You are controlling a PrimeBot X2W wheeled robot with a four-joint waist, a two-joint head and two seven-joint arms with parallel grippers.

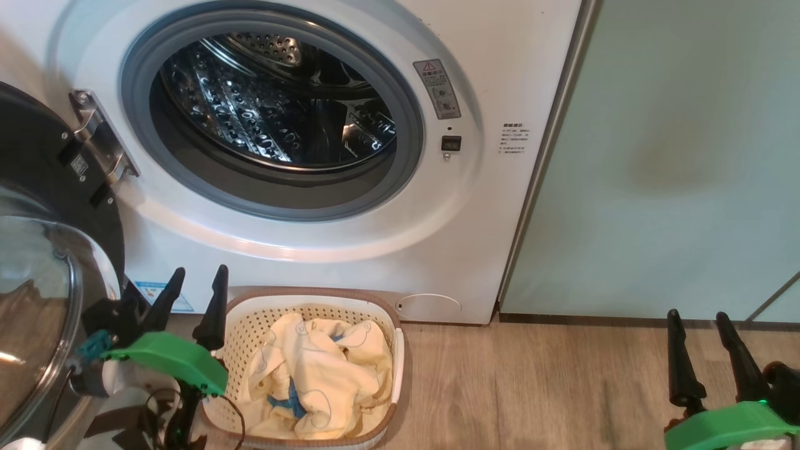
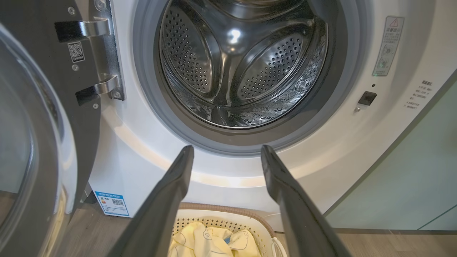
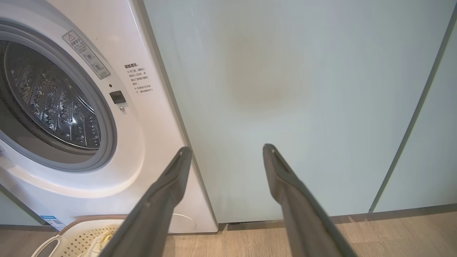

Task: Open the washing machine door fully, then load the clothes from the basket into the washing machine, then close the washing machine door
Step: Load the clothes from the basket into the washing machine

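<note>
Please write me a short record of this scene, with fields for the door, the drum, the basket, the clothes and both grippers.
door: washing machine door open, standing at the left
drum: steel drum of the washing machine, no clothes seen inside
basket: basket on the wooden floor, in front of the machine
clothes: clothes in the basket, pale yellow with some blue
left gripper: open, holding nothing, near the basket's left side
right gripper: open, holding nothing, facing the mint cabinet

Head looks down; both wrists low, left facing washing machine (image 1: 375, 262), right facing mint cabinet.

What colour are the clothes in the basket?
Clothes: pale cream-yellow with blue line drawings; clearest in head view.
</note>
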